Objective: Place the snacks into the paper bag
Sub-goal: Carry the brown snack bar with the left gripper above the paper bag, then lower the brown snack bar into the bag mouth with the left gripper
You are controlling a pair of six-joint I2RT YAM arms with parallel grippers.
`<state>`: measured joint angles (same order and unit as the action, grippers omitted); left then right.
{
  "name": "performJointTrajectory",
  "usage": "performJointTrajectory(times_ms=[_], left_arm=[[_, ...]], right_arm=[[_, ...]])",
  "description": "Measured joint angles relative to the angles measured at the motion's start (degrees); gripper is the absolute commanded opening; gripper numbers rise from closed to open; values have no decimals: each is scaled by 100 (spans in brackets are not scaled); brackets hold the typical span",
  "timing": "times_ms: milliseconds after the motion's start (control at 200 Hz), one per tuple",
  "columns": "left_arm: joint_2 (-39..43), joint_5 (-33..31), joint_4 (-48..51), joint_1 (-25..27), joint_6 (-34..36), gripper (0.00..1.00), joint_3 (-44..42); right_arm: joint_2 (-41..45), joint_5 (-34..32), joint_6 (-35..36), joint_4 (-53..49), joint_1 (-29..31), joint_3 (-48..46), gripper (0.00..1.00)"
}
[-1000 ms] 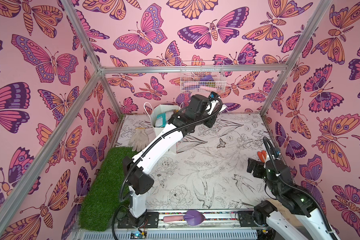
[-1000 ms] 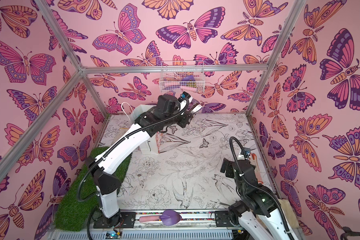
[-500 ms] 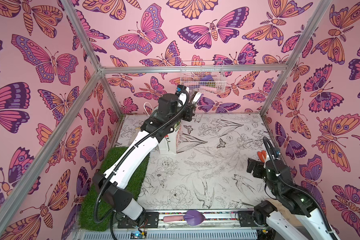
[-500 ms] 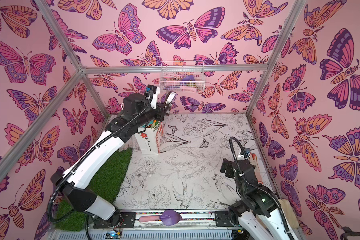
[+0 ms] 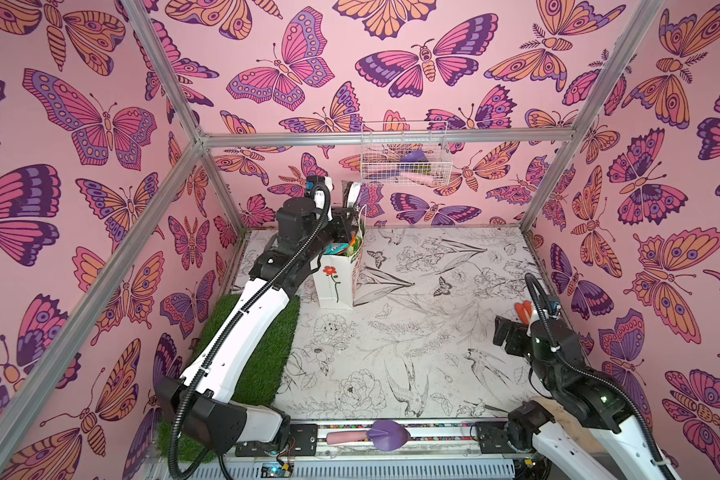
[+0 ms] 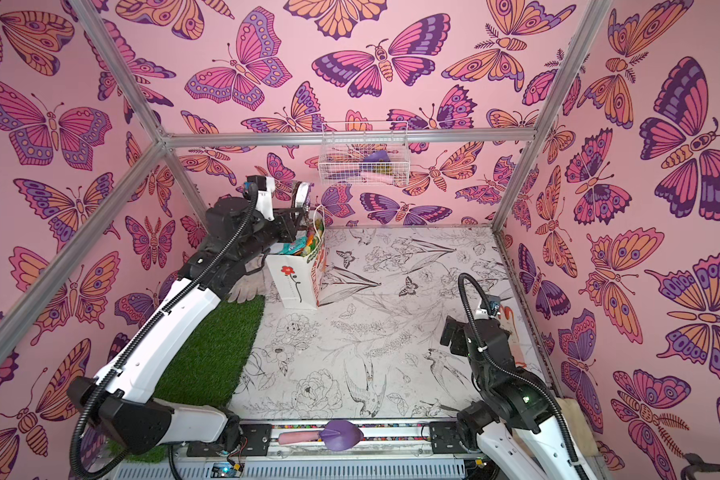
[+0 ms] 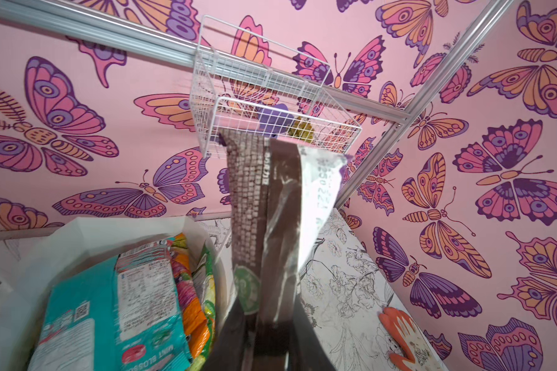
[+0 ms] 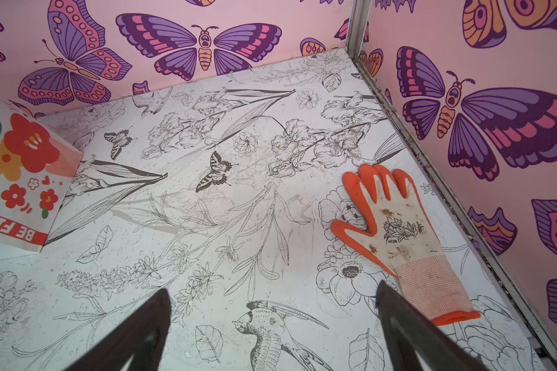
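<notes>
Here, one brown bar (image 7: 270, 225) (clamped upright) above one paper bag (image 5: 334, 291).

Cannot read the print on the dark brown bar (image 7: 264, 205): too blurred. Cannot follow its lower end, lost between the fingers of the left pincer (image 7: 266, 324) at the picture's edge. See only the upper ends of the snacks (image 7: 155, 289) in the paper bag (image 7: 87, 231). From the right wrist, catch just one corner of the bag, with red lettering cropped after "BE FILL". In top views, find only fingertips of a white glove (image 6: 246, 289) past the left arm, and part of an orange glove (image 5: 523, 311) behind the right arm. Cannot name the small things in the wire basket (image 5: 375, 166).
</notes>
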<state>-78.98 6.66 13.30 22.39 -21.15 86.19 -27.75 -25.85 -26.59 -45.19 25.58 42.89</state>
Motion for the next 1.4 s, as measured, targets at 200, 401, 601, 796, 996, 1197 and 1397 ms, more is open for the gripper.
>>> performJointTrajectory(times_ms=[200, 401, 601, 796, 996, 1197, 1397], left_arm=[[142, 0, -26, -260, -98, 21, -354], [192, 0, -22, -520, -188, 21, -605], [201, 4, 17, -745, -199, 21, -717], [203, 0, 46, -863, -210, 22, -782], [203, 0, 63, -922, -212, 25, -820], [203, -9, 70, -964, -210, 26, -868], [203, -4, 68, -975, -212, 31, -909]], right_arm=[[-2, -2, 0, 0, 0, 0, 99], [-28, -2, 0, 0, 0, 0, 99], [-70, 0, 0, 0, 0, 0, 99], [-76, 0, 0, 0, 0, 0, 99], [-76, 0, 0, 0, 0, 0, 99], [-79, 0, 0, 0, 0, 0, 99], [-81, 0, 0, 0, 0, 0, 99]])
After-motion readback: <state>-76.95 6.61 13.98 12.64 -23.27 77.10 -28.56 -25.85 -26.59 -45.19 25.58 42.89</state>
